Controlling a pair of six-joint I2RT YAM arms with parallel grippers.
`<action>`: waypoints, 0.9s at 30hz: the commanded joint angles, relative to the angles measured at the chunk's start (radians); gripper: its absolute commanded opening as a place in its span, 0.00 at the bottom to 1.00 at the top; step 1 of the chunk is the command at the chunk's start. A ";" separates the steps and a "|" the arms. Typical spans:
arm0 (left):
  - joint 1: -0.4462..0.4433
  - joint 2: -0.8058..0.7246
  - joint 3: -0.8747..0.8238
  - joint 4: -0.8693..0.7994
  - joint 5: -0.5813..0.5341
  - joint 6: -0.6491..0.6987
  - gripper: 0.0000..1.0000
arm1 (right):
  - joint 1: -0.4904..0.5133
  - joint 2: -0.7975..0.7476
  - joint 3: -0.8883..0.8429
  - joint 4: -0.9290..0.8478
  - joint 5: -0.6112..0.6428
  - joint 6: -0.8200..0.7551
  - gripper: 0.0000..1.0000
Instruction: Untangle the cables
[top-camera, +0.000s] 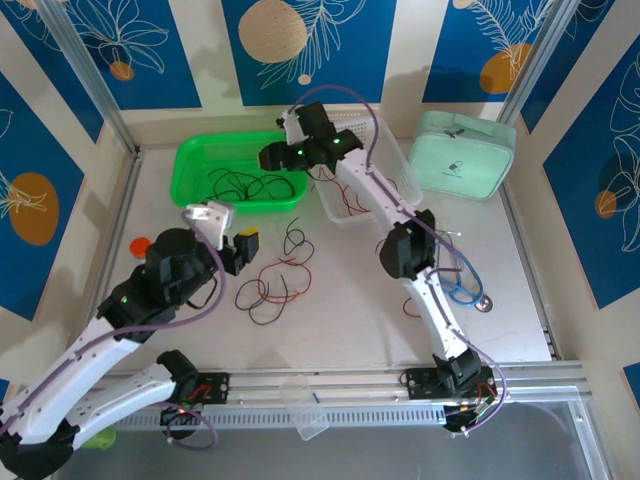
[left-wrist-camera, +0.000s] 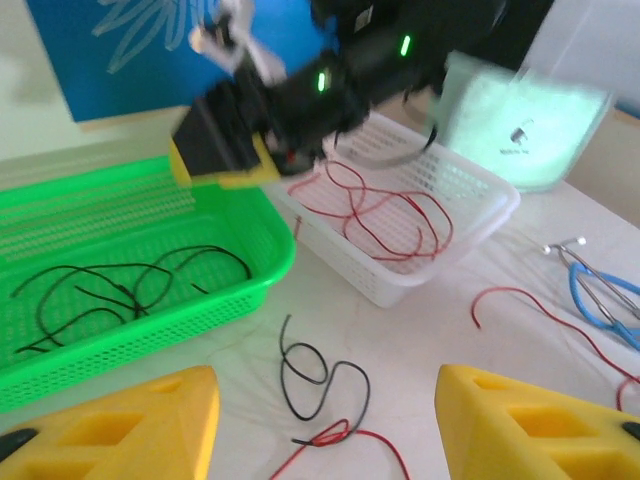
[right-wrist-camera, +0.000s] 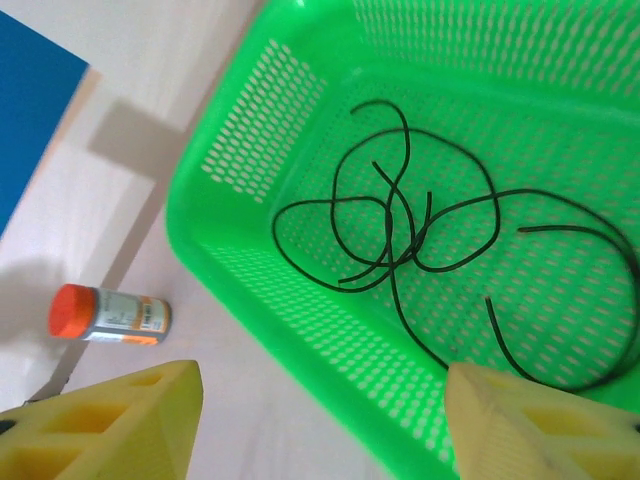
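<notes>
Black cables (right-wrist-camera: 390, 240) in green basket (right-wrist-camera: 255, 140); right gripper (right-wrist-camera: 320, 420) above, jaws apart

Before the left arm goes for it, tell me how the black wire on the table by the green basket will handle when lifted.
Probably floppy: the black wire lies in loose curls, so it should sag and trail. It looks thin, so likely light and apt to slip from a weak pinch. It crosses a red wire, which may drag along.
</notes>
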 joint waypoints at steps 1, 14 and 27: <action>-0.020 0.064 0.033 -0.001 0.097 -0.010 0.59 | -0.001 -0.258 -0.157 -0.025 0.113 -0.024 0.64; -0.156 0.360 0.121 -0.010 0.025 -0.019 0.61 | -0.020 -0.904 -1.021 0.049 0.383 0.093 0.58; -0.040 0.791 0.249 -0.244 0.041 -0.210 0.55 | -0.011 -1.266 -1.404 -0.022 0.413 0.207 0.56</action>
